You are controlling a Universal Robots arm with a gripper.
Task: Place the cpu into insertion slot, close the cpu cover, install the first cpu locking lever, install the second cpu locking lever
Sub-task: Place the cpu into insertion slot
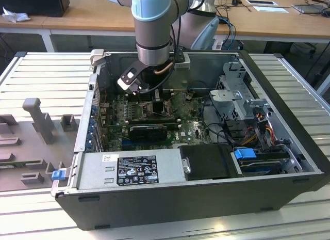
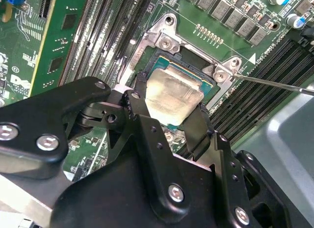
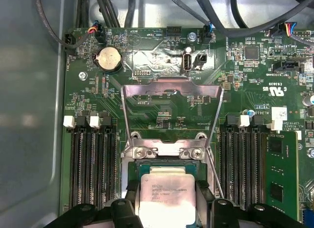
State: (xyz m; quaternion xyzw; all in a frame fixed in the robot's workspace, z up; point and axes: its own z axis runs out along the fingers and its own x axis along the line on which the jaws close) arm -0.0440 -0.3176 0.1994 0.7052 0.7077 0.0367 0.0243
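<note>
Your arm (image 1: 152,28) has pale blue joint caps over silver-grey tubes; its matte black gripper (image 2: 169,103) is studded with round silver screws (image 2: 175,192).

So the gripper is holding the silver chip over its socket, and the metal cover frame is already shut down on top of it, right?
Not quite. The cpu cover is open, tipped back from the insertion slot, as the first wrist view shows. The rest holds: the gripper has the cpu between its fingers at the slot.

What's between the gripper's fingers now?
The cpu, held between both fingers, at the insertion slot, with the cpu cover raised; seen in both wrist views.
</note>
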